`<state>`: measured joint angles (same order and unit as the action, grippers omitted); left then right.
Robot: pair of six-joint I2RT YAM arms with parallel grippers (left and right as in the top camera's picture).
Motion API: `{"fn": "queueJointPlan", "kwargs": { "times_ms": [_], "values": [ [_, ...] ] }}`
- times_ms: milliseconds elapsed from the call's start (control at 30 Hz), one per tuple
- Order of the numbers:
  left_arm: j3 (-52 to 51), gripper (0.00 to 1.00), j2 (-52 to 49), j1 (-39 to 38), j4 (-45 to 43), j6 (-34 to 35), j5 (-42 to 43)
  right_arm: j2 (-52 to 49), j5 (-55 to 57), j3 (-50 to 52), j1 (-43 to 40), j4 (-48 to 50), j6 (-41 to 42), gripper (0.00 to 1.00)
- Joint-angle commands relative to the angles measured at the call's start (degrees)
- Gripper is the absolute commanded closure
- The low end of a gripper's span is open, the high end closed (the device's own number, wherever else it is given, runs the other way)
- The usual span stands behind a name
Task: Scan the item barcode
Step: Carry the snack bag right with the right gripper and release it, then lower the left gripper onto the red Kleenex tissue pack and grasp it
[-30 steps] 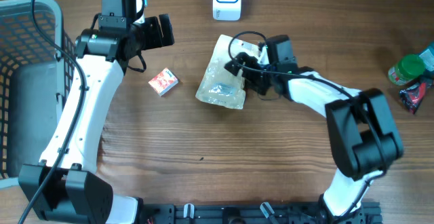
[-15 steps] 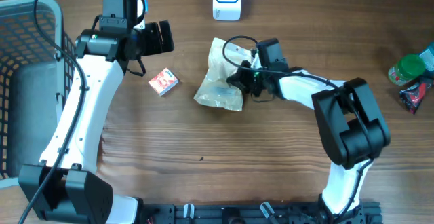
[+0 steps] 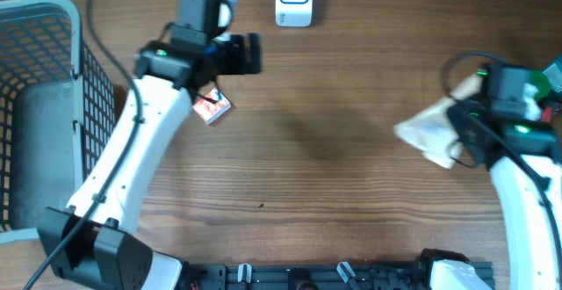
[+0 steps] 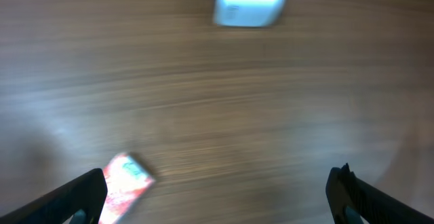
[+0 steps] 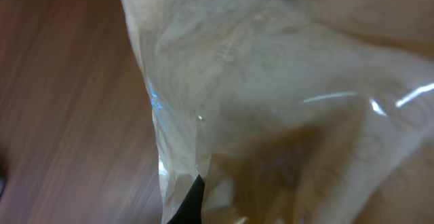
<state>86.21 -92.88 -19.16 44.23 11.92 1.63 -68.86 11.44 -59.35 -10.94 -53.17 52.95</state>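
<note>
Plastic bag (image 3: 423,133) pinched in right fingers (image 5: 192,199), contents blurred, left fingers (image 4: 76,195) spread wide, partly cropped

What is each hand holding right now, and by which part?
The right hand is shut on the clear plastic bag, at the bag's edge nearest that arm. The left hand is open, holding nothing.
</note>
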Motion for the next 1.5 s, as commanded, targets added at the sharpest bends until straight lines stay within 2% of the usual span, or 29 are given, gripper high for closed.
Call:
{"fn": "queueJointPlan", "kwargs": {
  "times_ms": [0, 100, 200, 400, 433, 467, 500, 600, 667, 900, 1000, 1100, 1200, 1300, 1333, 1433, 1467],
  "values": [
    [0.0, 0.00, 1.2, -4.3, -2.3, 0.5, 0.5, -2.1, 8.2, 0.8, -10.2, -0.4, 1.9, 0.96],
    [0.0, 0.00, 1.2, -6.0, -2.3, 0.6, 0.5, -6.0, 10.0, 1.4, -17.9, -0.2, 7.1, 0.95],
    [0.0, 0.00, 1.2, -6.3, -1.5, 0.5, 0.5, -11.7, 9.2, 1.5, -23.5, 4.3, 7.0, 0.95],
    [0.0, 0.00, 1.2, -6.2, -0.9, 0.5, 0.3, -26.4, 6.1, 1.5, -26.2, 17.0, 5.6, 0.95],
    [0.0, 0.00, 1.2, -6.2, -0.7, 0.5, 0.3, -28.1, 5.1, 1.5, -26.2, 18.3, 5.5, 0.87],
    [0.0, 0.00, 1.2, -6.2, -0.6, 0.5, 0.3, -29.4, 3.8, 1.4, -26.2, 19.6, 5.5, 0.60],
    [0.0, 0.00, 1.2, -6.2, -0.5, 0.5, 0.3, -29.8, 1.6, 1.4, -26.2, 20.9, 5.0, 0.39],
    [0.0, 0.00, 1.2, -6.2, -0.5, 0.5, 0.3, -29.5, -5.4, -1.0, -26.2, 23.6, 0.4, 0.00],
    [0.0, 0.00, 1.2, -6.2, -0.5, 0.5, 0.3, -28.9, -10.0, -6.0, -26.2, 20.0, -1.4, 0.00],
    [0.0, 0.00, 1.2, -6.3, -0.5, 0.5, 0.3, -22.5, -10.5, -26.6, -26.2, -9.6, -2.0, 0.00],
    [0.0, 0.00, 1.2, -6.2, -0.3, 0.5, 0.3, -17.7, -12.5, -29.0, -26.2, -14.6, -2.6, 0.00],
    [0.0, 0.00, 1.3, -5.7, -0.5, 0.5, 0.0, -13.6, -19.0, -28.9, -25.5, -17.3, -6.1, 0.00],
    [0.1, 0.00, 1.3, -3.5, 1.2, 1.7, -1.2, -10.6, -20.7, -28.9, -18.3, -21.4, -8.1, 0.00],
    [0.0, 0.00, 1.3, 0.8, 6.1, 4.0, -1.3, -10.4, -18.6, -28.9, -8.9, -20.7, -7.9, 0.00],
    [0.0, 0.00, 1.2, 2.9, 8.7, 3.2, -1.9, -10.7, -17.1, -28.8, -5.4, -20.0, -7.9, 0.00],
    [0.0, 0.00, 1.2, 7.3, 15.0, -5.9, -2.1, -11.2, -12.4, -28.8, 1.7, -19.8, -7.9, 0.00],
    [0.0, 0.00, 1.2, 8.4, 15.7, -4.3, -2.6, -11.3, -11.2, -28.7, 3.0, -19.7, -7.8, 0.00]
  ]
}}
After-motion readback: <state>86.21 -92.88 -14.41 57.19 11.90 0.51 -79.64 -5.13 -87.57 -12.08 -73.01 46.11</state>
